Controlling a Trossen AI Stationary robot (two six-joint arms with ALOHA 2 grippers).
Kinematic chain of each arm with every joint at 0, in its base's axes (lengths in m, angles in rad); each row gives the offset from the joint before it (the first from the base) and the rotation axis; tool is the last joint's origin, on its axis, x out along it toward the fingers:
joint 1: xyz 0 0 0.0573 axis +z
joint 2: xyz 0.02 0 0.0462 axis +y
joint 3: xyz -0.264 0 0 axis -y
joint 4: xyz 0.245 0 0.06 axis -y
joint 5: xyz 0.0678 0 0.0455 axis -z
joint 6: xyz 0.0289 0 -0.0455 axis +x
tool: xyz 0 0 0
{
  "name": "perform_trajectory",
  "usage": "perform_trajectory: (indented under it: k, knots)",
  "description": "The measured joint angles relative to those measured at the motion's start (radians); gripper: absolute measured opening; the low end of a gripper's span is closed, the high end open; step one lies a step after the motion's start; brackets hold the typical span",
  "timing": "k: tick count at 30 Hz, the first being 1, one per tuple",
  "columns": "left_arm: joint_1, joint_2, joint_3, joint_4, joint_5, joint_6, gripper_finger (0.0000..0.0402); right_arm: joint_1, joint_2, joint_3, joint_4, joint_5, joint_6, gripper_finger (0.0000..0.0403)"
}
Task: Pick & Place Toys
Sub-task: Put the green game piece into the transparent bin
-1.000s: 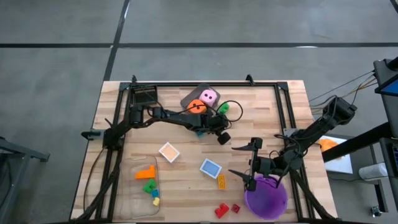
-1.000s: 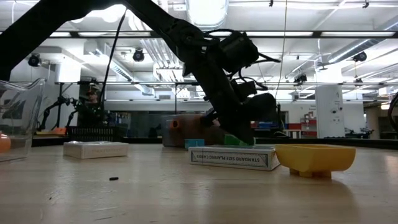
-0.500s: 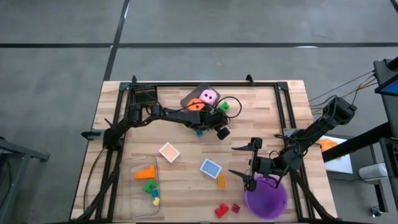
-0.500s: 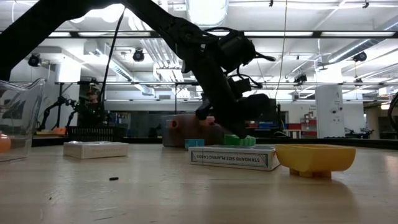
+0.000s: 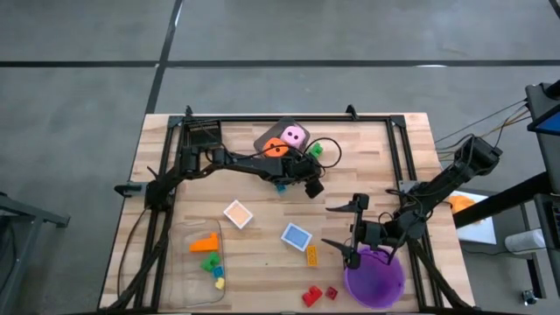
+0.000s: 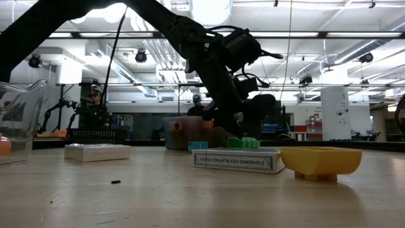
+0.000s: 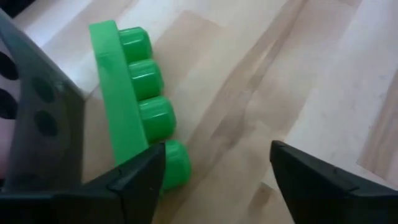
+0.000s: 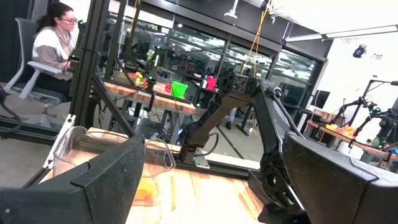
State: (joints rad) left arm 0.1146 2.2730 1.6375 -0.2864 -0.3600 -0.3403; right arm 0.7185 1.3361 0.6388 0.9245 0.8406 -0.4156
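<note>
A green brick [image 7: 134,93] with a row of studs lies on its side on the wood, next to a grey bin [image 7: 37,112]; it also shows at the table's far middle [image 5: 315,150] and behind a card box [image 6: 243,143]. My left gripper [image 7: 211,180] stands open just above and beside it [image 5: 311,160], slanting down. The pink die [image 5: 296,136] and orange die [image 5: 278,147] sit in the grey bin. My right gripper [image 5: 343,227] hangs open beside the purple bucket [image 5: 374,278], nothing between its fingers [image 8: 211,180]. My left gripper has one finger [image 7: 134,180] right beside the brick's end stud [image 7: 177,163]; whether it touches the stud, I cannot tell. The other finger stands well clear over bare wood. The brick rests on the table.
An orange card box, a blue card box, an orange brick [image 5: 311,255], two red bricks [image 5: 318,295] and a small blue brick [image 5: 280,185] lie on the table. The clear tray [image 5: 179,262] at the near left holds several bricks.
My left gripper has opened, and its wrist has turned a little. In the low view its fingers covered the brick; now they stand back and the brick shows whole on the table.
</note>
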Motion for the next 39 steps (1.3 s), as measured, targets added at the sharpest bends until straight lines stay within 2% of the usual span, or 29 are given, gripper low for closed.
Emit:
perform_trajectory:
  k: [4, 14, 22, 39]
  knots:
    - [0.000, 0.000, 0.000, -0.006, -0.039, 0.000, 0.0312, 0.000, 0.000, 0.000, 0.000, 0.000, 0.000, 0.0368]
    - [-0.013, -0.004, 0.035, -0.040, -0.112, 0.012, 0.0314, 0.000, 0.000, 0.000, -0.007, 0.000, 0.007, 0.0368]
    - [0.015, -0.004, 0.025, -0.094, -0.112, -0.005, 0.0314, 0.000, 0.000, 0.000, -0.009, 0.000, 0.008, 0.0368]
    - [0.042, 0.021, 0.016, -0.073, -0.070, 0.013, 0.0314, 0.000, -0.001, 0.000, -0.010, 0.000, 0.008, 0.0368]
